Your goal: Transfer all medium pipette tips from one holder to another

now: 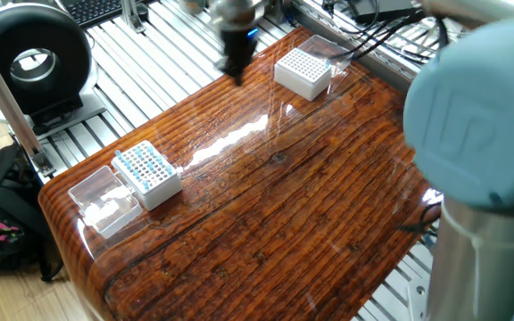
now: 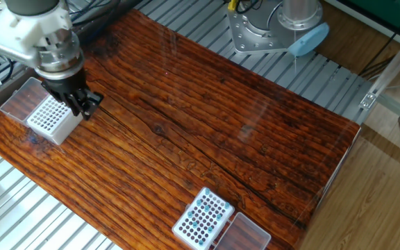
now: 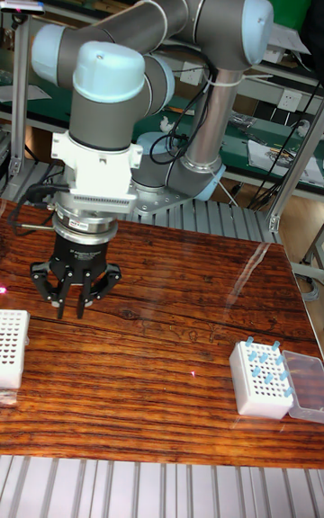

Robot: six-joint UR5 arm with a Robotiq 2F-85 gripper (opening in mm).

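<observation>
Several medium pipette tips point(image 3: 262, 365) with light blue tops stand in a white holder point(image 1: 147, 171) point(image 2: 201, 217) near one end of the table. A second white holder point(image 1: 303, 71) point(image 2: 49, 118) point(image 3: 9, 348) at the other end shows only bare grid holes. My gripper point(image 2: 82, 105) point(image 1: 235, 64) point(image 3: 74, 306) hangs well above the table, right beside this second holder and apart from it. Its fingers point down and are partly open. No tip can be seen between them.
A clear lid point(image 1: 103, 198) point(image 3: 308, 385) lies against the holder with the tips, and another clear lid point(image 2: 21, 101) lies beside the other holder. Aluminium rails point(image 2: 40, 208) surround the wooden tabletop point(image 2: 207, 132). Cables point(image 1: 364, 45) run near the far holder. A black fan point(image 1: 29, 58) stands off the table.
</observation>
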